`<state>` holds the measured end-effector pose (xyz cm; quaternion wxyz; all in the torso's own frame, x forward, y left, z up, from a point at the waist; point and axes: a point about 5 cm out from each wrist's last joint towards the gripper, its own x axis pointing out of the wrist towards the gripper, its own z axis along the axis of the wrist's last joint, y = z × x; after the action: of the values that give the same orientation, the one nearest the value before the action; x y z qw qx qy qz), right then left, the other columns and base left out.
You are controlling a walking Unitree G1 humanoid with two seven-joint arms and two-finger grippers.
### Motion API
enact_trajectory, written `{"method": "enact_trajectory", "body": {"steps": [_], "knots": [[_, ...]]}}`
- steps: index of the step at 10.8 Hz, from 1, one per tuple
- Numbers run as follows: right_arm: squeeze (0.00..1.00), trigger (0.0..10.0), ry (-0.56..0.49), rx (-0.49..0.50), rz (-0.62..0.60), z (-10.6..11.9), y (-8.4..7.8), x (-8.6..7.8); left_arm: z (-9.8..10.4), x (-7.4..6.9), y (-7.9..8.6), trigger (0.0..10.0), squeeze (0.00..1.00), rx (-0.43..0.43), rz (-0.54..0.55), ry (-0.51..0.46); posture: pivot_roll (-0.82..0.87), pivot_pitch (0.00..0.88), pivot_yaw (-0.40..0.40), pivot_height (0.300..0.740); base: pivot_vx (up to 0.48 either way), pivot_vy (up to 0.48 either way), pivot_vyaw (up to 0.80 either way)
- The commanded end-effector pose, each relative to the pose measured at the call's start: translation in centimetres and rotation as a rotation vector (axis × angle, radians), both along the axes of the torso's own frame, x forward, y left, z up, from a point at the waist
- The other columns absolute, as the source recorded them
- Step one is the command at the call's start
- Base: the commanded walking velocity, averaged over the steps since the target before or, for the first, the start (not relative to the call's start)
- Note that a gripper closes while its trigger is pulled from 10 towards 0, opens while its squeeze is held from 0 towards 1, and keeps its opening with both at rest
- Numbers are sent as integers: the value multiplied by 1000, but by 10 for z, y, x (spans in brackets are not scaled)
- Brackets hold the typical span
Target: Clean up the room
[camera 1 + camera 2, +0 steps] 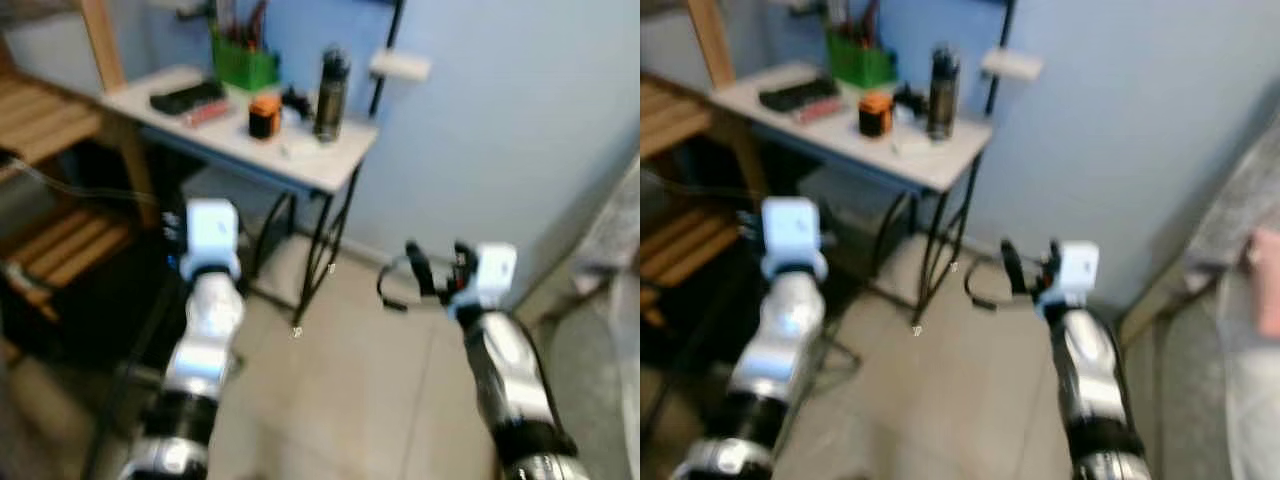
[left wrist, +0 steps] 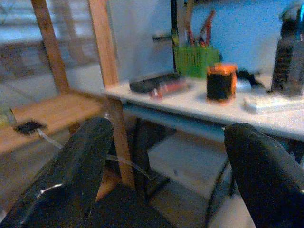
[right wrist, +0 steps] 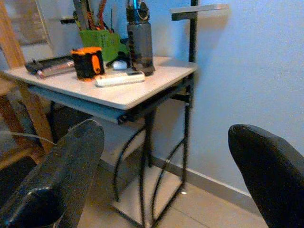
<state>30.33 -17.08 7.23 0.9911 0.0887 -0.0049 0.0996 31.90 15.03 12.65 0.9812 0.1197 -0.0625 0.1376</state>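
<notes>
Ahead at eleven o'clock, we see the cluttered side table (image 1: 330, 165), nearer our left gripper (image 2: 166, 161); both it and our right gripper (image 3: 166, 161) hang spread, empty.

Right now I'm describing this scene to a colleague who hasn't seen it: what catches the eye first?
The small white desk against the blue wall, cluttered with a dark water bottle, an orange-and-black tape measure and a green pen holder. Both grippers, left and right, are raised before it with fingers spread wide, holding nothing. Wooden shelving stands to the desk's left.
</notes>
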Motion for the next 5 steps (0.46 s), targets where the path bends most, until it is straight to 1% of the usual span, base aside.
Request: {"method": "enact_trajectory", "body": {"steps": [1, 2, 3, 5], "knots": [[0, 10000, 11, -14, -11, -3, -4, -2, 6, 2, -13, 10000, 0, 0, -60, -25, 103, 0, -60, 740, 480, 0, 438], [0, 10000, 11, -19, 0, -5, 1, -3, 9, 2, -15, 10000, 0, -1, -75, -34, 100, 0, -59, 740, 480, 0, 444], [0, 10000, 19, -19, 19, -7, 4, -4, 9, 4, -13, 10000, 0, -8, -67, -35, 96, 0, -53, 740, 480, 0, 431], [0, 10000, 39, -21, 48, -10, 9, -4, 8, 5, -15, 10000, 0, -11, -79, -16, 96, 0, -51, 740, 480, 0, 441]]}}
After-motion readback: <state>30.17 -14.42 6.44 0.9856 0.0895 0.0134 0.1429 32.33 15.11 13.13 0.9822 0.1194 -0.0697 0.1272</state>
